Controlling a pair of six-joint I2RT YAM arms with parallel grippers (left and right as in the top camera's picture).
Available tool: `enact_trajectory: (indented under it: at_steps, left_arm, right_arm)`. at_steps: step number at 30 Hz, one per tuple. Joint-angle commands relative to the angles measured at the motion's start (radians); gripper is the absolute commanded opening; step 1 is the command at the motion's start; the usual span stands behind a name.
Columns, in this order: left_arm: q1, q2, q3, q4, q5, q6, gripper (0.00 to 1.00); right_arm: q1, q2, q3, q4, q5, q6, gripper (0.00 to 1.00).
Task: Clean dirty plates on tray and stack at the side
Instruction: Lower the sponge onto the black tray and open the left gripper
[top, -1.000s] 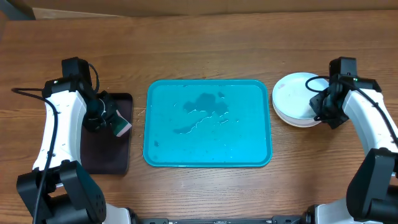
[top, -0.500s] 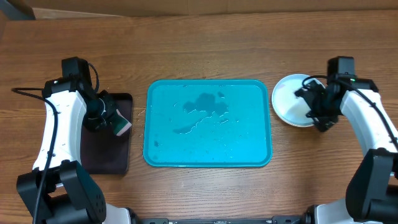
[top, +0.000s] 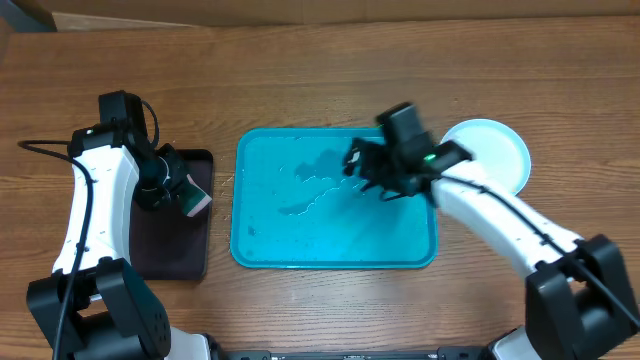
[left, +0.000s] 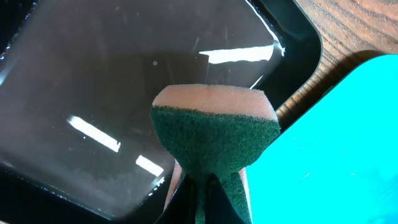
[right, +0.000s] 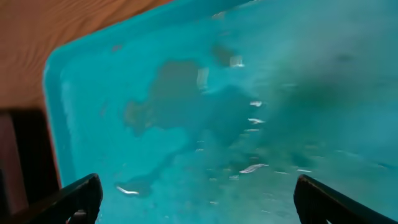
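left gripper (top: 172, 192): clamped on a sponge; the sponge's middle is pinched narrow between the jaws in the left wrist view. The fingers themselves show in front of it.
sponge (left: 214, 134): green scouring face toward the wrist camera, pale pink foam showing along the far edge. In the overhead view it sticks out from the fingertips (top: 195, 203) toward the tray side.
black tray (top: 175, 255): narrow and dark, directly below the left gripper. Its bottom is glossy with bright reflections (left: 93, 74). Whether the sponge touches it cannot be told.
tray (top: 340, 235): turquoise, just right of the left gripper and beside the black tray; its corner shows in the left wrist view (left: 336, 143). No plate lies on it.
wet patches (top: 325, 165): darker blots and small glints on the tray floor, ahead of the right gripper's fingers in the right wrist view (right: 180, 93).
right gripper (top: 365, 165): blurred overhead, above the tray's far half. Jaws spread wide with nothing between them; the two fingertips sit at the lower corners of the wrist view (right: 199, 202), tray floor (right: 186, 155) beneath.
plates (top: 495, 150): on the table behind the right gripper, just off the tray's right edge. A white face is on top; the number beneath cannot be told.
table (top: 300, 70): brown wood grain, under everything.
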Motion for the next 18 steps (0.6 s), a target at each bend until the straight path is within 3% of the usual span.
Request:
enact_trajectory:
  at_steps: [1, 18]
  left_arm:
    - [0.004, 0.000, -0.005, 0.010, -0.001, 0.019, 0.04]
    - [0.005, 0.003, -0.005, 0.068, -0.133, 0.014, 0.04]
  right_arm:
    - [0.047, 0.008, -0.012, 0.034, 0.082, -0.018, 1.00]
    - [0.047, 0.008, -0.012, 0.041, 0.148, -0.018, 1.00]
